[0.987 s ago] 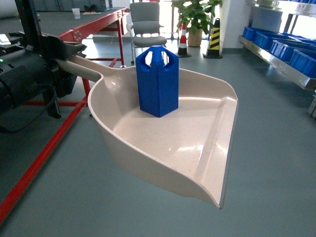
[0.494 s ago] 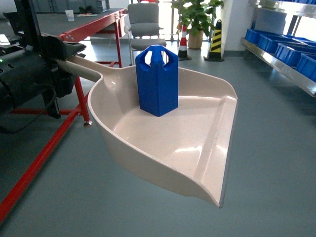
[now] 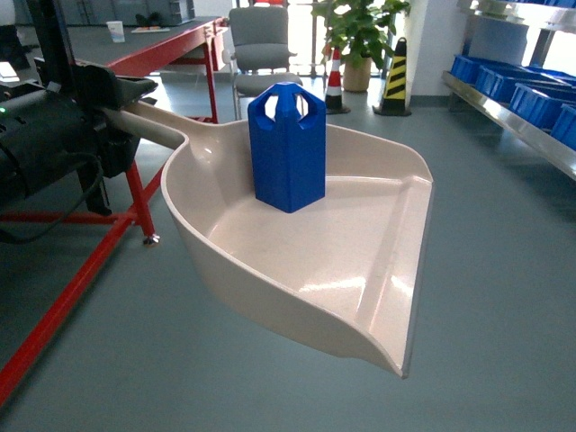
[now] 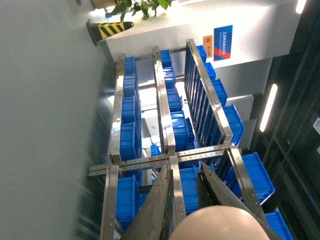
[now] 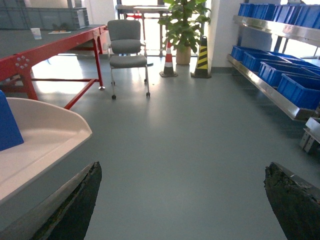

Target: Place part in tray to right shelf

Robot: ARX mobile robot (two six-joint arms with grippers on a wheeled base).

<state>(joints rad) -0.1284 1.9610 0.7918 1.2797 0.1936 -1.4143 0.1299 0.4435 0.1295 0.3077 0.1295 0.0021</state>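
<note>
1. The part [image 3: 287,147] stands upright in the tray [image 3: 360,261], back near the handle end, well away from the front lip. Only its corner shows in the right wrist view, at the left edge.
2. The tray hangs in the air over the grey floor [image 3: 504,270], its handle running off to the left into the black left arm [image 3: 54,135].
3. The left gripper [image 4: 185,200] is clamped on the tray handle: in the wrist view both fingers [image 4: 157,210] sit tight against the rounded beige end of it.
4. The right gripper [image 5: 182,200] holds nothing, its jaws spread wide, with just the dark fingertips [image 5: 75,205] poking up at the bottom corners.
5. The shelf [image 3: 522,108] sits far right with its blue crates [image 3: 540,101], well apart from the tray.
6. A red table [image 3: 135,63], a chair [image 3: 261,45], a plant [image 3: 360,31] and cones [image 3: 394,76] stand behind.
</note>
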